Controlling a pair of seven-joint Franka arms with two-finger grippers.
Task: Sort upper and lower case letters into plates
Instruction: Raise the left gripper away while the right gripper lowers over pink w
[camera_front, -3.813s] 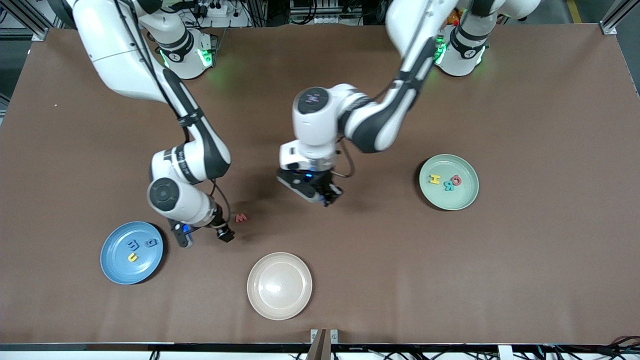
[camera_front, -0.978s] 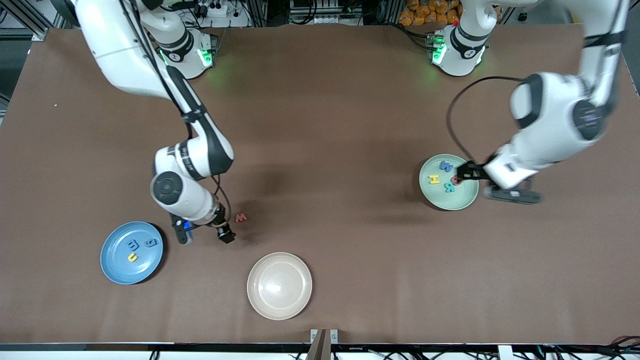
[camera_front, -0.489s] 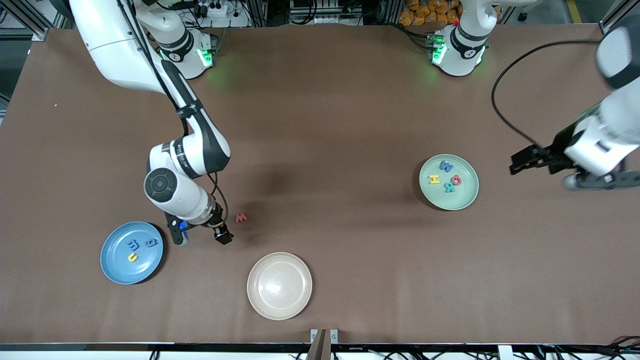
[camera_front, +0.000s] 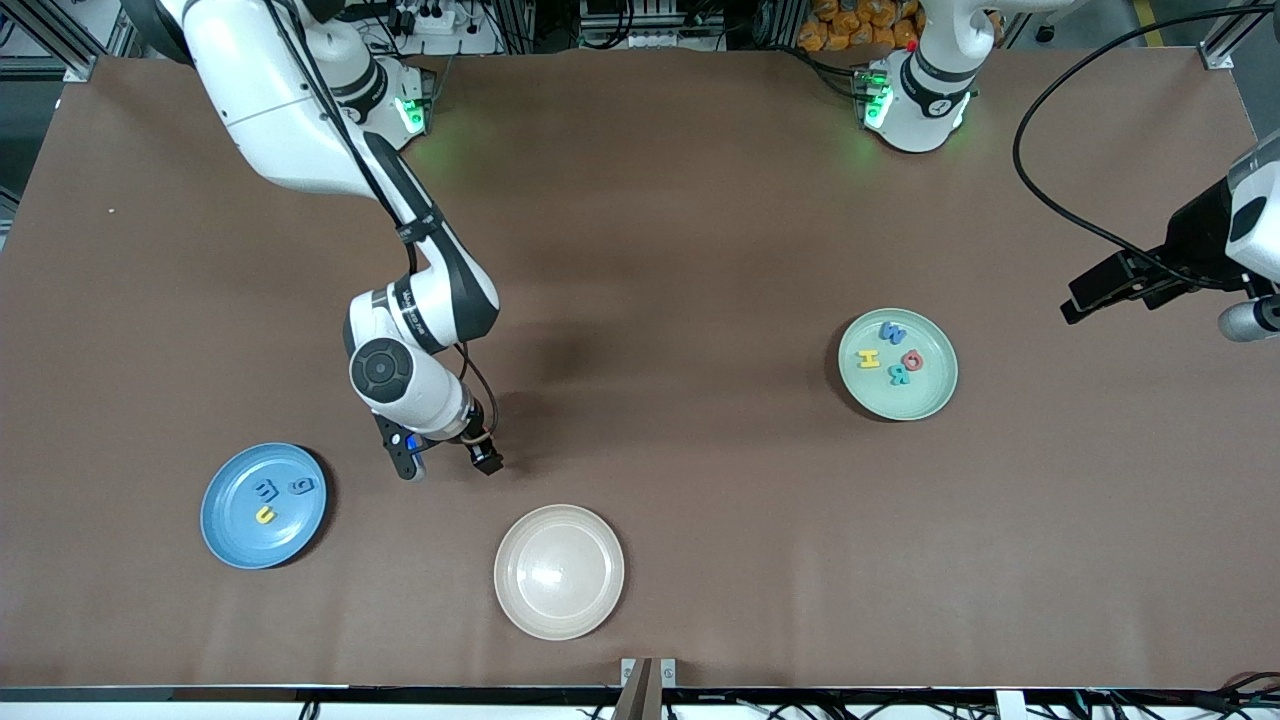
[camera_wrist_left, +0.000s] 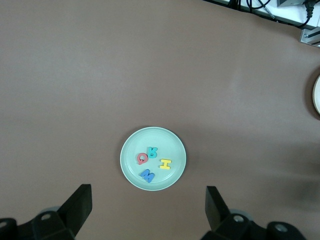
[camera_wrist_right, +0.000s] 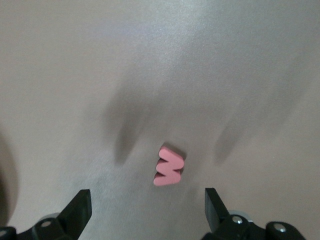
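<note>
The last loose letter, a pink w (camera_wrist_right: 169, 171), lay flat on the bare worktop in the lower middle of the right wrist view. It sat directly under the right gripper (camera_wrist_right: 146, 210), whose fingers were spread wide and empty, one to either side of it and not touching. In the front view that gripper (camera_front: 447, 465) hung low in the lower half of the frame and hid the piece.

Near it, toward the right arm's end, the blue plate (camera_front: 225, 535) held three small letters. The mint plate (camera_front: 905, 405) held four capitals: H, W, Q and R. Between the two, nearer the camera, stood an empty beige plate (camera_front: 520, 600).

The left gripper (camera_front: 1165, 305) waited high at the frame's edge with its fingers released.

We judged the step to be picking up this last piece — a straight descent and a gentle pinch. Then it would be carried, probably to the blue plate.
</note>
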